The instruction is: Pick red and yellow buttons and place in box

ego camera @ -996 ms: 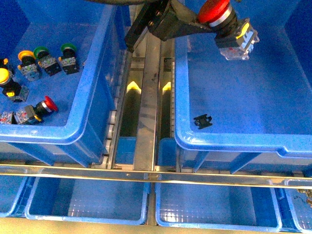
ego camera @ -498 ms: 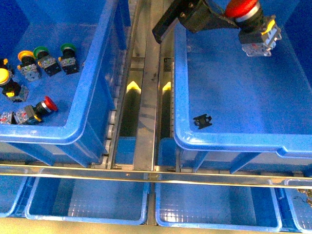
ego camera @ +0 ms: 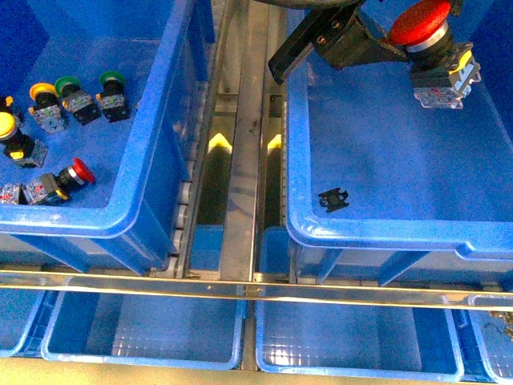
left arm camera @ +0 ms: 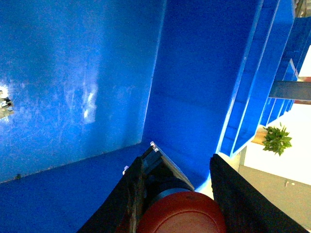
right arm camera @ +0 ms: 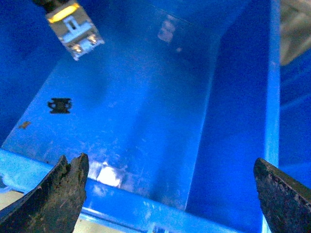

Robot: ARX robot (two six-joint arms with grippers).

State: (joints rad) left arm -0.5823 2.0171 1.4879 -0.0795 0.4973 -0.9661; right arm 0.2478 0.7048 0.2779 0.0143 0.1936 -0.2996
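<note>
My left gripper (ego camera: pixel 410 42) is shut on a red button (ego camera: pixel 419 21), holding it in the air over the far right part of the box (ego camera: pixel 377 238), contact block hanging down. In the left wrist view the red cap (left arm camera: pixel 182 214) sits between the black fingers of the left gripper (left arm camera: pixel 177 194), above the box's blue floor. More buttons lie in the left bin (ego camera: pixel 120 215): a red one (ego camera: pixel 70 176) and two yellow ones (ego camera: pixel 6 127) (ego camera: pixel 40 95). My right gripper (right arm camera: pixel 170 189) is open and empty over the box's near rim; the held button's block (right arm camera: pixel 74 29) shows there.
A small black clip (ego camera: pixel 333 199) lies on the box floor near its front wall. Two green-capped buttons (ego camera: pixel 68 87) (ego camera: pixel 112 80) sit in the left bin. A metal rail (ego camera: pixel 240 160) runs between the bins. Shallow blue trays (ego camera: pixel 144 329) (ego camera: pixel 345 337) stand in front.
My left gripper has carried the red button rightward and slightly lower, further over the box. The buttons in the left bin have not moved.
</note>
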